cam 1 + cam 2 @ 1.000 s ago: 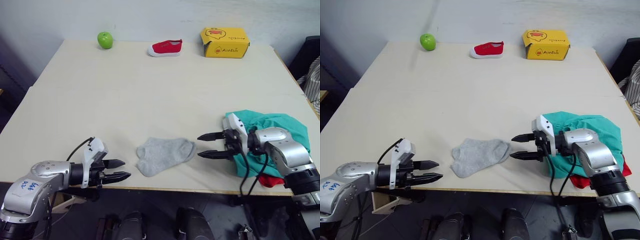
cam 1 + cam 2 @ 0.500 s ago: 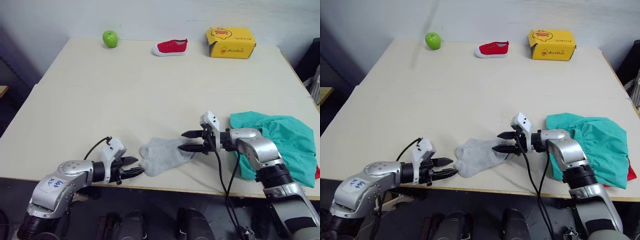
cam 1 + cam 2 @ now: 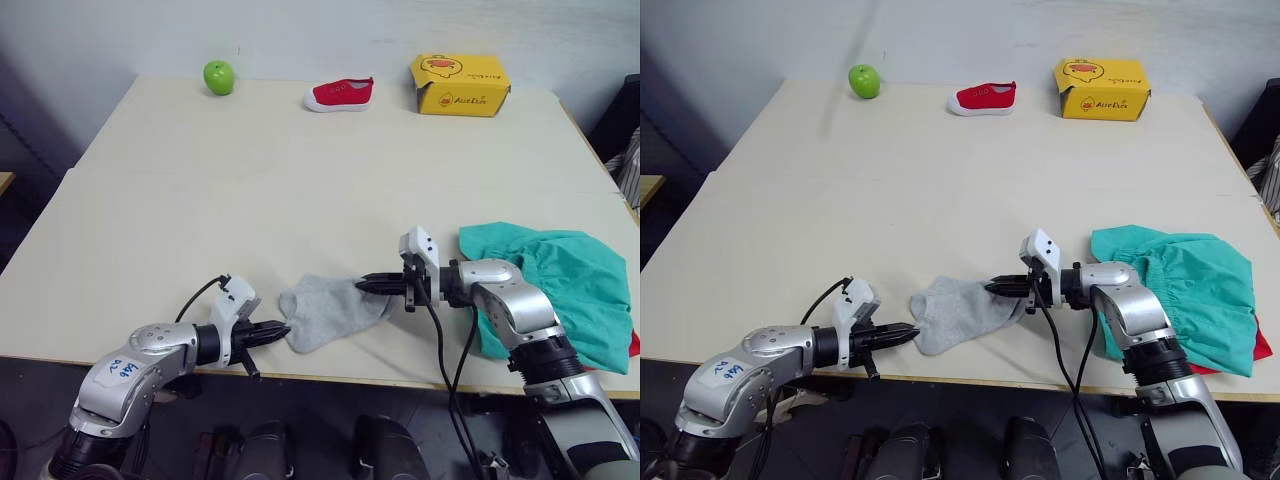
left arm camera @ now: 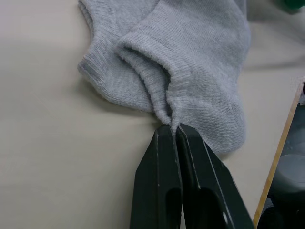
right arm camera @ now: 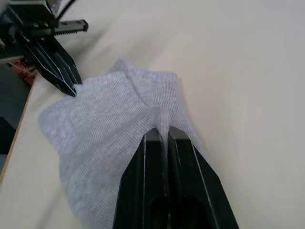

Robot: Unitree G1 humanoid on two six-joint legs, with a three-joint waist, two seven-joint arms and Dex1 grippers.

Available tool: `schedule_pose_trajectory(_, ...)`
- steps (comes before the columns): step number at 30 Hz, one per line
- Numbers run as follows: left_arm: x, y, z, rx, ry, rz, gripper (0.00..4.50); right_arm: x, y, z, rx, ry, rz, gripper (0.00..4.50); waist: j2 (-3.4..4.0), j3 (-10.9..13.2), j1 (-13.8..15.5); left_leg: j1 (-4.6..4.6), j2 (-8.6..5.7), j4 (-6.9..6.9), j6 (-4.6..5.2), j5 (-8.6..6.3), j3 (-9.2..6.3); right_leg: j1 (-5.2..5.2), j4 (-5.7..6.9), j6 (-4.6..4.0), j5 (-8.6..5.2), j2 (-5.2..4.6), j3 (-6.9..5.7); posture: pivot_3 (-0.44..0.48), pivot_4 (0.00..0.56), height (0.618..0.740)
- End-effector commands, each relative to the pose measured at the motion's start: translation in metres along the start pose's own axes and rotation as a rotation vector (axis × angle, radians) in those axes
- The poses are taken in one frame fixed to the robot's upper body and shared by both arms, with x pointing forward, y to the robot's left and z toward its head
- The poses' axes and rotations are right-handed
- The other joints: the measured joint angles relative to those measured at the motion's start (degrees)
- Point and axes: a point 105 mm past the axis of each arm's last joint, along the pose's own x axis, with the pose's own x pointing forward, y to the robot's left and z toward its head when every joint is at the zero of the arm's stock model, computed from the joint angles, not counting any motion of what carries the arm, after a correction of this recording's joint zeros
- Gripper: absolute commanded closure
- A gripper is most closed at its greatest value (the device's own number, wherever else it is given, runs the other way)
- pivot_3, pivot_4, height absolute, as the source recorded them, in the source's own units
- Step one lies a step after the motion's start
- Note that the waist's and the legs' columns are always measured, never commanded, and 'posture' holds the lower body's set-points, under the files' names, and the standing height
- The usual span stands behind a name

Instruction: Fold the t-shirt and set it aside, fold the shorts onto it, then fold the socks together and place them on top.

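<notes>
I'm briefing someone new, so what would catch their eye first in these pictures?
Both pincers, left and right, are shut on opposite ends of the grey socks at the table's near edge. The teal shorts lie heaped on the right, over a sliver of the red t-shirt.

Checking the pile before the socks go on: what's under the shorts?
A bit of the red t-shirt pokes out from beneath the teal shorts near the table's edge. The rest is covered, so its fold cannot be judged.

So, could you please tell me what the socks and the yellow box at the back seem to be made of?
The socks, pinched at opposite ends by the left claw and the right claw, look like soft knitted fabric: fine ribbing, matte grey. The yellow box looks like printed cardboard, with crisp folded edges and a smooth surface, though I cannot be certain.
</notes>
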Motion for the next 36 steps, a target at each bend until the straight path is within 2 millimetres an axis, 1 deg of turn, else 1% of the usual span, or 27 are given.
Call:
schedule_pose_trajectory(1,-0.018,0.004,0.028,0.013,-0.085,-0.024,4.50,-0.010,0.012,0.029,-0.011,-0.129,0.053,4.47,0.00,0.00,0.04,-0.03,0.00,0.00,0.00,0.00,0.00,-0.02,0.01,0.00,0.00,0.00,0.00,0.000,0.150,0.740)
schedule_pose_trajectory(3,-0.029,0.001,0.040,0.028,-0.091,-0.084,4.50,-0.016,0.017,0.030,0.037,-0.127,0.071,4.47,0.00,0.00,0.04,-0.08,0.01,0.00,-0.01,0.01,-0.01,-0.11,0.01,0.00,0.00,0.00,0.00,0.000,0.150,0.740)
schedule_pose_trajectory(6,-0.039,0.000,0.049,0.039,-0.063,-0.145,4.50,-0.024,0.022,0.029,0.081,-0.102,0.066,4.47,0.00,0.00,0.03,-0.09,0.01,0.00,-0.02,0.02,0.02,-0.18,0.08,-0.01,0.00,0.01,0.02,0.000,0.150,0.740)
schedule_pose_trajectory(8,-0.039,0.009,0.057,0.067,-0.053,-0.144,4.50,-0.031,0.024,0.023,0.124,-0.073,0.036,4.47,0.01,0.01,0.19,-0.09,0.00,-0.02,-0.01,0.01,0.06,-0.18,0.11,-0.01,0.00,0.02,0.03,0.000,0.150,0.740)
schedule_pose_trajectory(10,-0.034,0.017,0.061,0.088,-0.028,-0.154,4.50,-0.036,0.025,0.015,0.160,-0.045,-0.005,4.47,0.00,0.01,0.33,-0.12,-0.04,-0.01,0.00,0.01,0.08,-0.20,0.10,-0.01,0.00,0.00,0.03,0.000,0.150,0.740)
schedule_pose_trajectory(14,-0.019,0.026,0.061,0.086,0.001,-0.183,4.50,-0.036,0.020,0.005,0.155,-0.023,-0.086,4.47,0.00,0.01,0.05,-0.12,-0.07,-0.03,0.00,0.01,0.14,-0.23,0.04,0.00,0.00,0.00,0.06,0.000,0.150,0.740)
schedule_pose_trajectory(17,-0.009,0.035,0.060,0.076,0.007,-0.169,4.50,-0.029,0.012,-0.003,0.153,-0.030,-0.136,4.47,-0.01,0.02,-0.23,-0.10,-0.04,-0.07,-0.01,0.02,0.31,-0.33,0.19,0.00,0.00,0.05,0.12,0.000,0.150,0.740)
schedule_pose_trajectory(20,-0.008,0.041,0.054,0.061,0.018,-0.156,4.50,-0.021,0.006,-0.006,0.144,-0.032,-0.150,4.47,-0.02,0.02,-0.31,-0.11,-0.05,-0.07,-0.07,0.05,0.38,-0.40,0.21,0.00,0.00,0.15,0.14,0.000,0.150,0.740)
schedule_pose_trajectory(23,-0.006,0.044,0.051,0.057,0.014,-0.138,4.50,-0.016,0.001,-0.005,0.138,-0.034,-0.153,4.47,-0.02,0.03,-0.18,-0.11,0.02,-0.06,-0.07,0.05,0.41,-0.44,0.23,0.00,0.00,0.15,0.23,0.000,0.150,0.740)
schedule_pose_trajectory(27,-0.004,0.045,0.047,0.042,0.007,-0.134,4.50,-0.014,-0.002,-0.007,0.133,-0.024,-0.149,4.47,-0.02,0.03,-0.08,-0.11,0.03,-0.04,-0.04,0.04,0.42,-0.43,0.23,0.01,0.01,0.13,0.30,0.000,0.150,0.740)
schedule_pose_trajectory(30,-0.004,0.041,0.043,0.003,0.012,-0.145,4.50,-0.014,-0.004,-0.009,0.137,-0.018,-0.157,4.47,-0.02,0.03,-0.05,-0.11,0.03,-0.05,-0.03,0.04,0.41,-0.44,0.23,0.01,0.01,0.12,0.29,0.000,0.150,0.740)
schedule_pose_trajectory(32,-0.006,0.041,0.041,0.004,0.019,-0.128,4.04,-0.016,-0.002,-0.008,0.159,-0.018,-0.141,4.04,-0.02,0.03,-0.09,-0.11,0.02,-0.05,-0.03,0.04,0.42,-0.44,0.23,0.01,0.01,0.12,0.30,0.000,0.150,0.740)
schedule_pose_trajectory(33,-0.006,0.042,0.042,0.006,0.014,-0.121,3.78,-0.016,-0.003,-0.007,0.144,-0.019,-0.145,3.77,-0.02,0.03,-0.09,-0.11,0.03,-0.04,-0.03,0.04,0.42,-0.43,0.23,0.01,0.01,0.12,0.30,0.000,0.150,0.740)
schedule_pose_trajectory(35,-0.010,0.041,0.044,0.026,-0.009,-0.120,3.20,-0.023,-0.014,0.001,0.150,-0.078,-0.224,3.12,-0.02,0.03,-0.10,-0.11,0.04,-0.04,-0.03,0.04,0.41,-0.44,0.24,0.01,0.01,0.12,0.30,0.000,0.150,0.740)
schedule_pose_trajectory(36,-0.012,0.042,0.048,0.056,-0.036,-0.113,2.87,-0.026,-0.016,0.007,0.149,-0.105,-0.241,2.74,-0.02,0.03,-0.10,-0.10,0.04,-0.04,-0.03,0.04,0.41,-0.44,0.25,0.01,0.01,0.12,0.30,0.000,0.150,0.740)
